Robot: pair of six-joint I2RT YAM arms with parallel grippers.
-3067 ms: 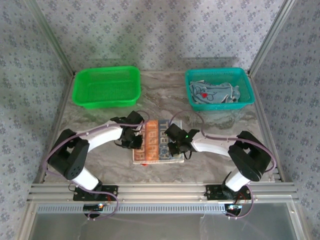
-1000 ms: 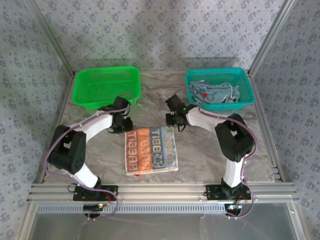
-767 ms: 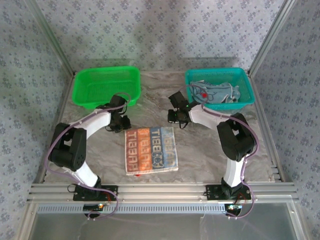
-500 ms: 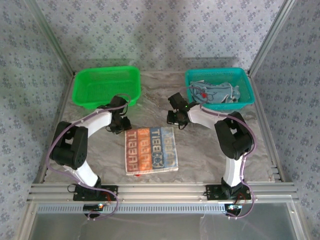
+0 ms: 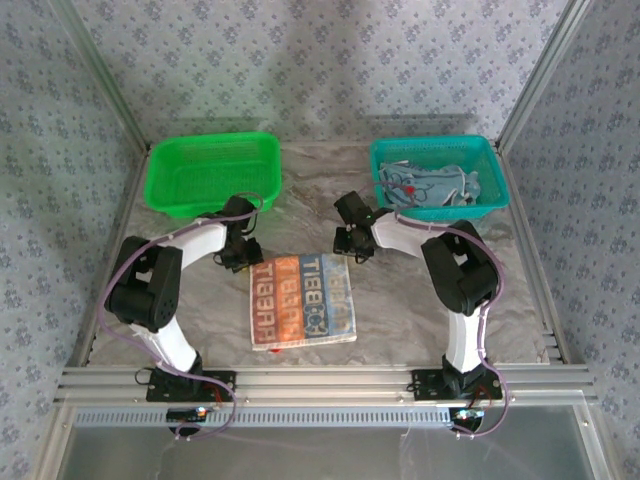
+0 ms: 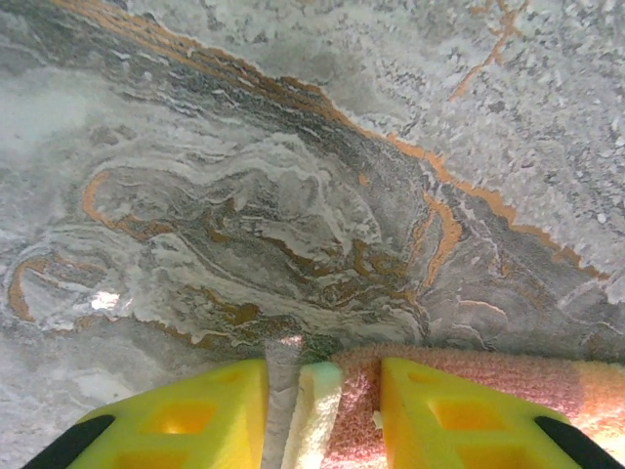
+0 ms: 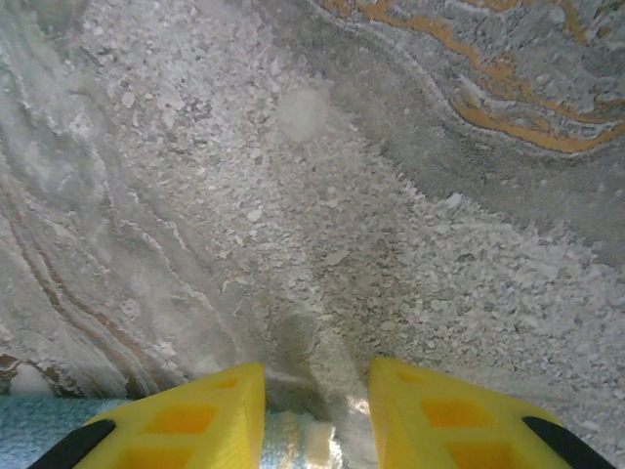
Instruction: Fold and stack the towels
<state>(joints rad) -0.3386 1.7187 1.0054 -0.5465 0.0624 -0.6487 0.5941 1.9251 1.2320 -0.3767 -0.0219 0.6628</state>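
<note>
Overall: a marbled table (image 5: 400, 295) carries two baskets along the far side and one towel near the middle.
Striped towel (image 5: 303, 300): it lies flat on the table between the two arms, showing orange, white and blue-grey bands with block letters.
Left gripper (image 5: 240, 255): it is low over the far left corner of the striped towel. In the left wrist view its yellow fingers (image 6: 176, 410) stand apart. The towel's pale, pinkish edge (image 6: 469, 391) runs between them, with bare table showing beside one finger, so nothing is clamped.
Right gripper (image 5: 350, 243): it is at the towel's far right corner. In the right wrist view the jaws are apart, with grey table in the gap. A blue-grey strip of the towel (image 7: 39, 415) shows beside one finger, not pinched.
Light blue towels (image 5: 430, 185): they lie crumpled in the teal basket (image 5: 435, 213) at the far right.
Green basket (image 5: 215, 205): it stands at the far left, just beyond the left gripper.
</note>
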